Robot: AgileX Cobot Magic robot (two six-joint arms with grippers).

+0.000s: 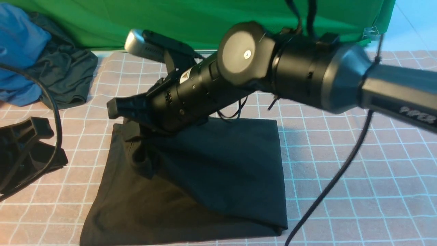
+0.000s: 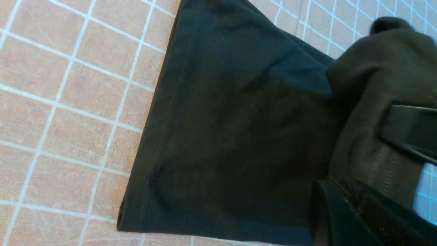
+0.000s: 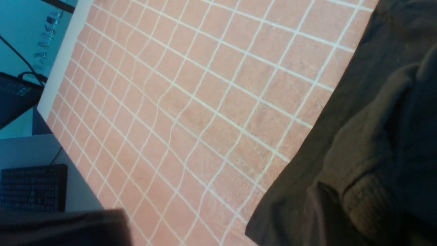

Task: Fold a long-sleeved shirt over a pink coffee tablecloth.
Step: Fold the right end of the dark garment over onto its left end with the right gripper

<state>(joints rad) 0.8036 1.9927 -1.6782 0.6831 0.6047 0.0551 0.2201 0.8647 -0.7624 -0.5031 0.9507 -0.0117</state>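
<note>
The long-sleeved shirt (image 1: 211, 177) lies folded into a black block on the pink coffee tablecloth (image 1: 358, 171). My right arm reaches across it from the right. The right gripper (image 1: 128, 112) is shut on a bunch of the shirt's fabric at its far left corner and holds it lifted. A ribbed cuff (image 3: 362, 198) shows by the jaws in the right wrist view, and the lifted cuff (image 2: 368, 136) also appears in the left wrist view above the flat shirt (image 2: 232, 130). My left gripper (image 1: 24, 143) is raised over the cloth left of the shirt, shut and holding nothing.
A blue cloth (image 1: 20, 51) bunched with a smaller dark garment (image 1: 65, 71) lies at the far left. A green cloth (image 1: 205, 20) hangs behind the table. A black cable (image 1: 327, 184) trails over the cloth on the right. Past the table edge sits a keyboard (image 3: 32, 188).
</note>
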